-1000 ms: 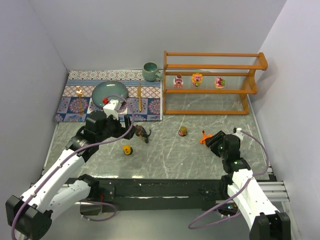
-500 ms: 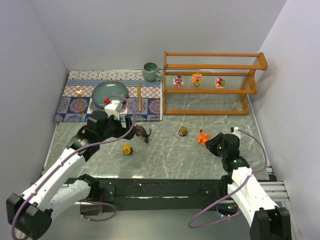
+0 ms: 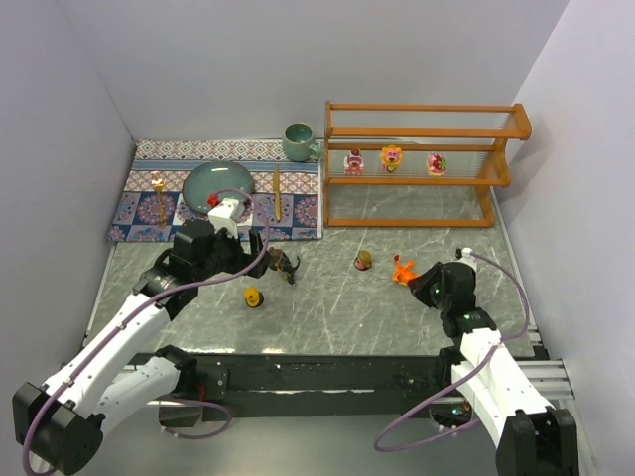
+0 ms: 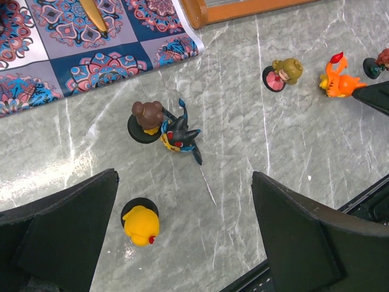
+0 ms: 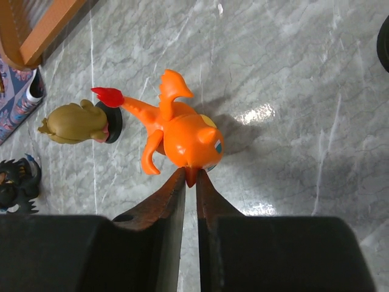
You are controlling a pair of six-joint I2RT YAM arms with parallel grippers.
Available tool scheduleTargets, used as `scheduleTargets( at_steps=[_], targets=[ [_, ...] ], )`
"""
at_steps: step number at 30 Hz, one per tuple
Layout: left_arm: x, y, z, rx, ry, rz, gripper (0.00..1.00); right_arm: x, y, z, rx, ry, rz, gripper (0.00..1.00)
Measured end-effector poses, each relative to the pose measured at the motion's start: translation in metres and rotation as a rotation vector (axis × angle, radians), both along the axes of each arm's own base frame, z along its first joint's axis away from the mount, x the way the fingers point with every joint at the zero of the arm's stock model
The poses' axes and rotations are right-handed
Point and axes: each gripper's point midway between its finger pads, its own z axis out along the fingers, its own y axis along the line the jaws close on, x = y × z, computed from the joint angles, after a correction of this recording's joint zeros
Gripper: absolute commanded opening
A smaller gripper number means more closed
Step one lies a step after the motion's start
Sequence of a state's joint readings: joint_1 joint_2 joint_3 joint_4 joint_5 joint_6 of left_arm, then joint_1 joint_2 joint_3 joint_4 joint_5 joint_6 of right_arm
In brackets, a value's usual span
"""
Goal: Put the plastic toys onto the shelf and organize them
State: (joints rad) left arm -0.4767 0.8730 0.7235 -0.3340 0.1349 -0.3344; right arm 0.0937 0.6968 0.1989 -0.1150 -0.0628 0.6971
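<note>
The right gripper [image 5: 189,173] is clenched on the snout of the orange creature [image 5: 182,131], whose tip is hidden between the fingers; whether this toy touches the table [image 3: 327,297] I cannot tell. The left gripper [image 4: 182,231] hangs wide apart and holds nothing; the yellow figure [image 4: 141,224] shows between its fingers. At 1 o'clock from that, the dark spiky creature [image 4: 179,134] touches a brown-headed figure [image 4: 146,115]. Farthest, the shelf [image 3: 422,180] carries three toys [image 3: 392,157] on its middle tier, with details too small to make out.

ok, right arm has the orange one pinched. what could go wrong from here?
1. The right tool pinches the orange creature only by a small nub, so it may pivot or slip out in transit.
2. Under the open left tool, the dark spiky toy touches the brown figure; grasping one may topple the other.
</note>
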Motion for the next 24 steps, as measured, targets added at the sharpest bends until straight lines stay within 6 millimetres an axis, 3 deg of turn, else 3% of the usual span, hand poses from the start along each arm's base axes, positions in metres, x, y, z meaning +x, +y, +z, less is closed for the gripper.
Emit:
scheduleTargets(
  at_steps=[2, 8, 11, 14, 15, 20, 21, 24],
  targets=[
    [-0.001, -0.002, -0.002, 0.002, 0.006, -0.007, 0.97, 0.0, -0.001, 0.001, -0.008, 0.003, 0.003, 0.21],
    [-0.013, -0.022, -0.009, 0.028, 0.017, -0.078, 0.97, 0.005, 0.002, 0.011, -0.022, -0.004, 0.034, 0.39],
    [-0.03, -0.046, -0.018, 0.074, 0.034, -0.158, 0.97, 0.007, 0.003, 0.018, -0.026, -0.022, 0.047, 0.48],
    [-0.04, -0.068, -0.02, 0.118, 0.027, -0.203, 0.97, 0.007, 0.004, 0.021, -0.033, -0.032, 0.063, 0.63],
    [-0.041, -0.075, -0.02, 0.135, 0.017, -0.21, 0.97, 0.006, 0.004, 0.022, -0.034, -0.034, 0.066, 0.71],
    [-0.044, -0.126, -0.021, 0.224, -0.091, -0.252, 0.97, 0.002, 0.0, 0.029, -0.06, -0.058, 0.061, 0.91],
    [-0.045, -0.138, -0.023, 0.243, -0.114, -0.268, 0.97, 0.002, -0.002, 0.031, -0.066, -0.063, 0.054, 1.0],
    [-0.043, -0.176, -0.038, 0.315, -0.212, -0.317, 0.98, 0.004, -0.011, 0.044, -0.092, -0.086, 0.012, 1.0]
  ],
)
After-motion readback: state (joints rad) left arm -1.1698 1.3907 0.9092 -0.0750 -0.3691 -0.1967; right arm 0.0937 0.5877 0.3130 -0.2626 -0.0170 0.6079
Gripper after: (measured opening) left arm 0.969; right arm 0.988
